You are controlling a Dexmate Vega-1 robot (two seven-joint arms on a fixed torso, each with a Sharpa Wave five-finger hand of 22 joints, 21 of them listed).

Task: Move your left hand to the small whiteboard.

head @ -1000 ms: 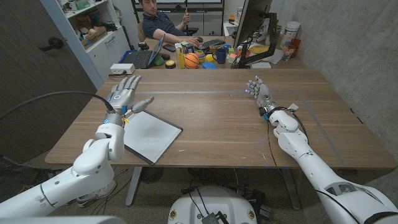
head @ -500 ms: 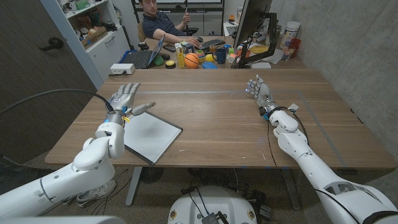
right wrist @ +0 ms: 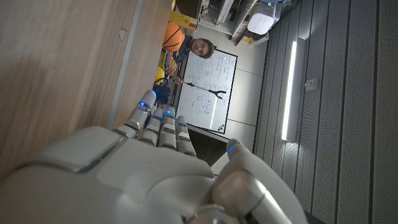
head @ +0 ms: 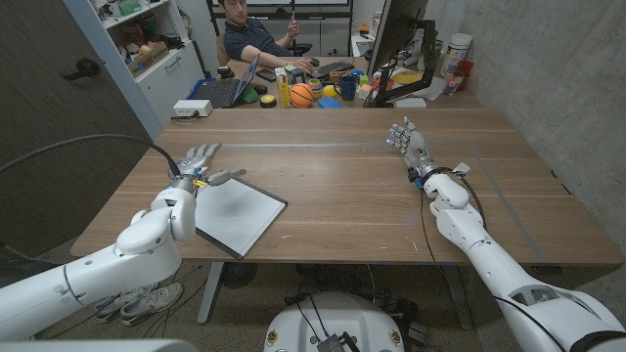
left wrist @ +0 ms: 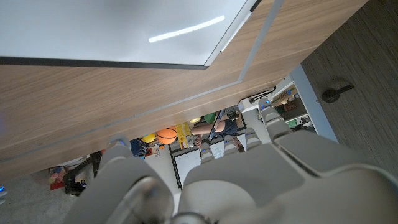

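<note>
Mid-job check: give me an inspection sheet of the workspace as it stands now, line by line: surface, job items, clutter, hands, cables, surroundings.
Surface: wooden table, bare across the middle.
Job's things: small whiteboard lies flat near the table's left front edge, blank.
Clutter: a white box at this table's far left corner; the desk behind carries a basketball, a laptop and small items.
Hands: left hand open, fingers spread, at the whiteboard's far left corner; not touching it. Right hand open, holds nothing, on the table's right side.
Cables: black cable arcs to the left wrist; another black cable loops at the right wrist.
Surroundings: a person sits at the desk behind; a monitor stands at right.
</note>
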